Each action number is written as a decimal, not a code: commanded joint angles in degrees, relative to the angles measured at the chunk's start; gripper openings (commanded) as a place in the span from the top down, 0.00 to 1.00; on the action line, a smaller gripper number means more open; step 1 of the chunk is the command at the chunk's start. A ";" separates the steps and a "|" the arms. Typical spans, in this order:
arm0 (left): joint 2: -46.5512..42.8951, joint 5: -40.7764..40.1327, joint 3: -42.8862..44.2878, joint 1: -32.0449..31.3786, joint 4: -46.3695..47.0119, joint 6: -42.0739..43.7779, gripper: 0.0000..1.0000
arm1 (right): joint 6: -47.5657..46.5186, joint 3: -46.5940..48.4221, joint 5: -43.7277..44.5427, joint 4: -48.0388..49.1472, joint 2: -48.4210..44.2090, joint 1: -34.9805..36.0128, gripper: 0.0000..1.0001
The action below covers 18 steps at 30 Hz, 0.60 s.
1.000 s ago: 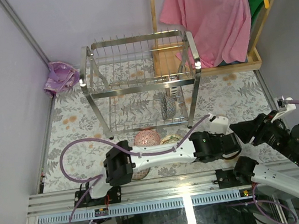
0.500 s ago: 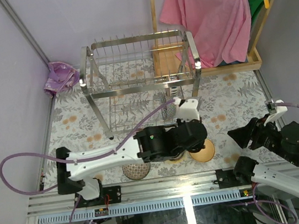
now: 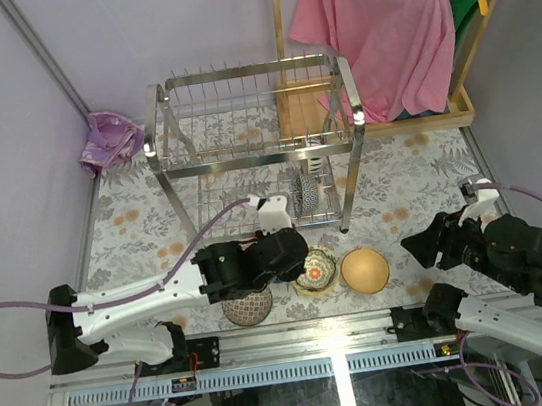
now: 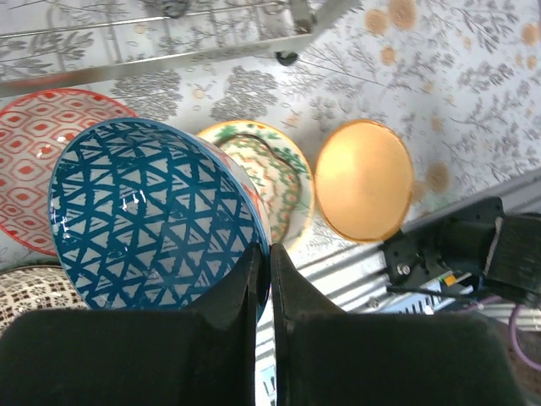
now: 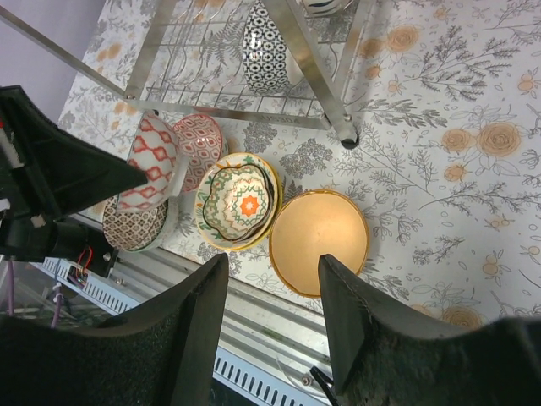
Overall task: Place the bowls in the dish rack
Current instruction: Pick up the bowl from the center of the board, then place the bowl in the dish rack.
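Left pincer [image 4: 263, 254]: you're pinching the blue bowl [image 4: 144, 220] by its rim, over the other bowls.
Right pincer [image 5: 272, 292]: spread, empty, above the yellow bowl [image 5: 319, 244].
Rack [image 3: 247, 105]: on the desk [image 3: 418, 167], just behind those bowls.

White arm links [image 3: 133, 301], black joint housings [image 3: 249, 263], looping purple cables [image 3: 13, 308], matte black fingers [image 4: 226, 326]

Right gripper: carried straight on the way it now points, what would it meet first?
Most likely the plain round orange-yellow bowl on the floral tablecloth; it lies straight ahead between the open jaws of the right gripper, though depth is unclear.
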 commanded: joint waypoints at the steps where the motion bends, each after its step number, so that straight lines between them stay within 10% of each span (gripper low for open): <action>1: -4.08 0.46 -5.58 4.02 10.88 0.08 1.00 | -2.40 -0.94 -3.63 2.31 1.54 0.10 0.46; 18: 0.34 23.98 -14.25 23.62 31.10 2.08 1.00 | -1.84 -2.81 -3.07 1.91 1.01 0.16 0.46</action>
